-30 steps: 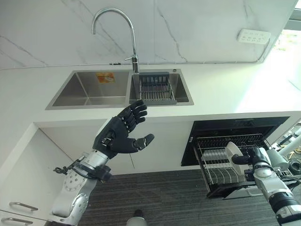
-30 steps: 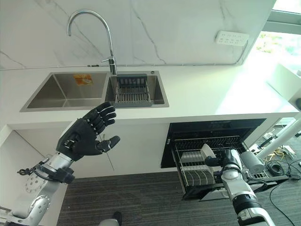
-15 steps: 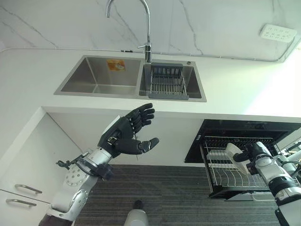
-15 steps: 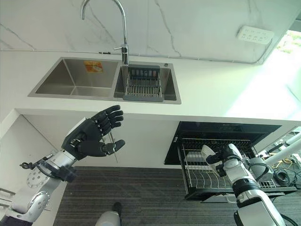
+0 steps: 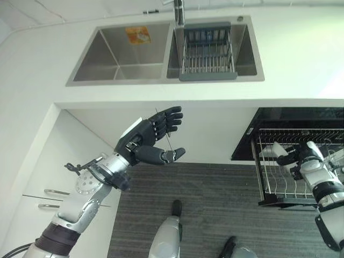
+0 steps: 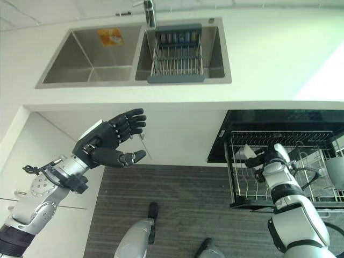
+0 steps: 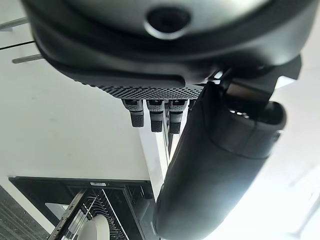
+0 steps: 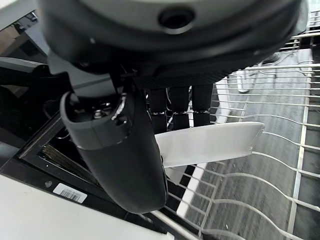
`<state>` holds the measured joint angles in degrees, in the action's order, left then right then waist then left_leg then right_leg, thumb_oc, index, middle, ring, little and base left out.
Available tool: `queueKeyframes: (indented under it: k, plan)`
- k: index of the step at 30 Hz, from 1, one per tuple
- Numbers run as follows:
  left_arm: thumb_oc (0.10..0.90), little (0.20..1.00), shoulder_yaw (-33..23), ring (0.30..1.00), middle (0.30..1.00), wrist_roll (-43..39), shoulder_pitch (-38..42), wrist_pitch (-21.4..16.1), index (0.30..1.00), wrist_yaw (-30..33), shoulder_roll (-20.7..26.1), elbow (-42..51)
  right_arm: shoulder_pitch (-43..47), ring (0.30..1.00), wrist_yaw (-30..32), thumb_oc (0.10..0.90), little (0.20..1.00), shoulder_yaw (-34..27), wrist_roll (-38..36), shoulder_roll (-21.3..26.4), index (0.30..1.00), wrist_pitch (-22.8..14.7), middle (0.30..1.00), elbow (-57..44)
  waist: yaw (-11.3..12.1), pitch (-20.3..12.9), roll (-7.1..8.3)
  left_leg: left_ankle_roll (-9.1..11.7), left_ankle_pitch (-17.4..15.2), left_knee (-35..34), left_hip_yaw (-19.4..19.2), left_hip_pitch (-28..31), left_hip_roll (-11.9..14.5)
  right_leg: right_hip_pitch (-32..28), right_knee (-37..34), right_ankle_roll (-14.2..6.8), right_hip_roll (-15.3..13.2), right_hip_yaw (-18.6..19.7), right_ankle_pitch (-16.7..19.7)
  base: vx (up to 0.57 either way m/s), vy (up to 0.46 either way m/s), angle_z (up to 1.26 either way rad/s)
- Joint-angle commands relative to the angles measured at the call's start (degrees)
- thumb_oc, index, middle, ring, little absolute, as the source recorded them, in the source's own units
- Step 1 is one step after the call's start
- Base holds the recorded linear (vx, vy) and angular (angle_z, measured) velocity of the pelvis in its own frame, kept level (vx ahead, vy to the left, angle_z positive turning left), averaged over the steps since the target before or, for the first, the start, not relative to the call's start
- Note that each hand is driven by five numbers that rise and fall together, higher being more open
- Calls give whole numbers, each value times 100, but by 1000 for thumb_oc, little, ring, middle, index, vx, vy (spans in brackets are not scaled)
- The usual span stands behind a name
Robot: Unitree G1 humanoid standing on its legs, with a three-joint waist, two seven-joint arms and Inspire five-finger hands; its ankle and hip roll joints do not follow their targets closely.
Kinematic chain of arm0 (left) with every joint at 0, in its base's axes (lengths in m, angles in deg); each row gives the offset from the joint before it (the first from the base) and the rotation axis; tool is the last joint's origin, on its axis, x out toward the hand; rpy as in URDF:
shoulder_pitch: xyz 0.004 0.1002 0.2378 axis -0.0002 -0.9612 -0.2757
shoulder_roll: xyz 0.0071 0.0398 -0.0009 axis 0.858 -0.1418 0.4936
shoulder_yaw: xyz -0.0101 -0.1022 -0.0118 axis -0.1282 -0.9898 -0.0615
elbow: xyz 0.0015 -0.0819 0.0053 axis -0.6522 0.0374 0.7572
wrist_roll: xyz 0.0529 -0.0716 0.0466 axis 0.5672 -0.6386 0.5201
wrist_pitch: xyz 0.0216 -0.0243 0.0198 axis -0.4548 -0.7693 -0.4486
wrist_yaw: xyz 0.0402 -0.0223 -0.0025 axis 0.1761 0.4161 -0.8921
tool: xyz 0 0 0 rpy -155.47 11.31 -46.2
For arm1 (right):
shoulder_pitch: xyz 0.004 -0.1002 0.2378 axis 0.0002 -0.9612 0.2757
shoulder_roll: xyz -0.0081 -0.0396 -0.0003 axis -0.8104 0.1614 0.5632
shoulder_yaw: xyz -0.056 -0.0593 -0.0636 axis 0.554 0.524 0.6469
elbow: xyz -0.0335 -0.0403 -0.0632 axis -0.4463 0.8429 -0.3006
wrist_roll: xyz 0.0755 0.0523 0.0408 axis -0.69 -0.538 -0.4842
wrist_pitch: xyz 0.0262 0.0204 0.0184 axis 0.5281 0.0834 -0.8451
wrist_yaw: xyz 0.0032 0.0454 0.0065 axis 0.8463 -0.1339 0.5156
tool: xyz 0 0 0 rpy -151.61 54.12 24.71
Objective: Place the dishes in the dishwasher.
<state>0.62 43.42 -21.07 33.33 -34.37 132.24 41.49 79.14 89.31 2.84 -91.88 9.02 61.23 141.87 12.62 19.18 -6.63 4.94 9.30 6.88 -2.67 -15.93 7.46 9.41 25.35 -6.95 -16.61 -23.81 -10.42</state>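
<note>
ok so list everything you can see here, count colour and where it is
sink: one, steel, double basin, set in the countertop
countertop: one, white, running across the scene above the cabinets
drain basket: one, grey wire, sitting in the sink's right basin
faucet: one, chrome, base behind the sink divider
sticker: one, orange, on the back wall of the left basin
dishwasher: one, black, open under the counter on the right
rack: one, wire, pulled out of the dishwasher
plate: one, white, held over the rack
drawer handles: silver, on the white cabinet, lower left
floor: dark grey
left hand: dark, open, raised before the cabinet
right hand: dark, pinching the plate
</note>
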Motion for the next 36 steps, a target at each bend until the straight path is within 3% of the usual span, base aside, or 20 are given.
queueKeyframes:
  k: [1, 7, 8, 9, 10, 15, 25, 31, 36]
  plan:
    - [800, 900, -485, 900, 900, -324, 417, -874, 900, 161, -28, 548, 462, 300, 231, 400, 300, 215, 6, 506, 300, -273, 300, -259, -87, -302, 289, 76, -1916, 1031, -20, 395, 16, -118, -817, -241, -8, 164, 246, -71, 36, 7]
    - [800, 900, -498, 900, 900, -348, 398, -978, 900, 298, -16, 624, 468, 300, 212, 400, 300, 233, -57, 507, 300, -450, 300, -177, -164, -228, 183, 89, -1875, 1031, -97, 323, 11, -27, -817, -230, -55, 208, 279, -62, 49, -1]
    - [800, 900, -501, 900, 900, -354, 416, -986, 900, 308, -26, 624, 485, 507, 204, 538, 507, 224, -98, 508, 507, -451, 507, -152, -174, -216, 176, 93, -1871, 1031, -108, 314, 9, -14, -817, -230, -62, 211, 284, -63, 45, 0]
    - [800, 900, -503, 900, 900, -353, 419, -984, 900, 321, -34, 638, 495, 592, 188, 595, 592, 219, -119, 510, 592, -430, 592, -148, -179, -213, 174, 96, -1867, 1031, -118, 310, 11, -7, -817, -230, -66, 212, 288, -61, 43, 0]
    - [800, 900, -499, 900, 900, -343, 427, -989, 900, 337, -49, 647, 495, 900, 164, 800, 900, 195, -131, 510, 900, -413, 900, -110, -188, -214, 170, 98, -1863, 1031, -129, 303, 10, 3, -817, -230, -73, 211, 292, -50, 39, 0]
    - [800, 900, -498, 900, 900, -319, 385, -1002, 900, 361, -103, 694, 374, 900, 47, 800, 900, 98, -266, 539, 900, -361, 900, -50, -194, -250, 210, 107, -1852, 1031, -164, 328, 9, -19, -817, -243, -95, 188, 311, -33, 31, -5]
    - [800, 900, -455, 900, 900, -202, 213, -992, 900, 236, -250, 726, -28, 900, -151, 800, 900, -203, -749, 524, 900, -193, 900, -189, -203, -435, 464, 140, -1891, 1031, -269, 560, 108, -231, -817, -233, -8, 157, 287, 0, 0, 0]
    - [800, 900, -536, 900, 900, 29, -40, -892, 900, 111, -419, 764, -634, 900, -187, 800, 900, -612, -1102, 404, 900, 44, 900, -1037, -303, -641, 696, 163, -1971, 1031, -395, 885, 247, -498, -817, -224, 102, 218, 211, 59, 8, -14]
    - [800, 900, -695, 900, 900, 131, -273, -806, 900, 109, -524, 880, -1274, 900, -331, 800, 900, -937, -1181, 494, 900, 512, 900, -2117, -477, -778, 888, 178, -2035, 1031, -508, 1103, 345, -663, -817, -235, 174, 294, 149, 23, -3, -18]
